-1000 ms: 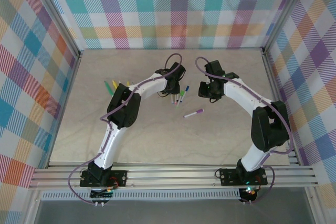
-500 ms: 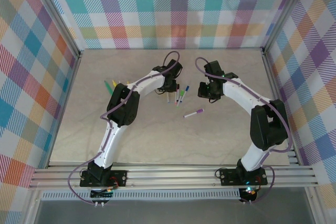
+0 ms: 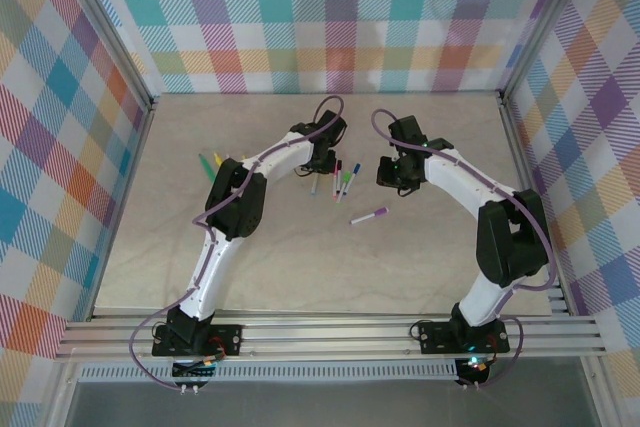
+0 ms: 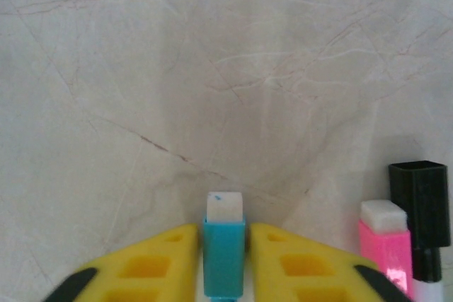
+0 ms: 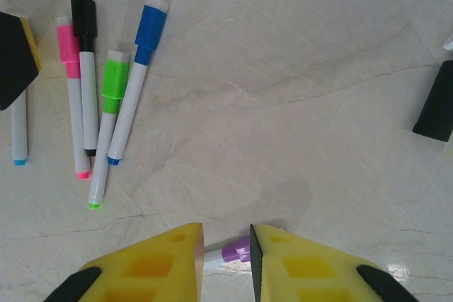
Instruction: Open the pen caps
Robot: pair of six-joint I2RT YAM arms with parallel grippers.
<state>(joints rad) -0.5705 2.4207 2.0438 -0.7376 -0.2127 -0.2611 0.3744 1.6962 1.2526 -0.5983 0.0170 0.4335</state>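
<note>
My left gripper (image 4: 224, 233) is part open around the light-blue pen cap (image 4: 224, 263) of a white pen lying on the table. A pink cap (image 4: 386, 245) and a black cap (image 4: 419, 199) lie just to its right. From above, the left gripper (image 3: 322, 160) sits at the left end of the row of pens (image 3: 345, 181). In the right wrist view, pink (image 5: 69, 46), black (image 5: 83, 15), green (image 5: 113, 76) and blue (image 5: 150, 26) caps are on their pens. My right gripper (image 5: 226, 245) hovers with its jaws apart and empty above a purple-capped pen (image 5: 239, 252), which lies on the table (image 3: 370, 215).
Green and yellow highlighters (image 3: 212, 163) lie to the left of the left arm. Checked walls close off the back and both sides. A black piece (image 5: 433, 104) shows at the right edge of the right wrist view.
The left gripper has shifted slightly left along the pen row and now has its jaws around the light-blue cap; that pen has moved left with it. The right arm has stayed put.
</note>
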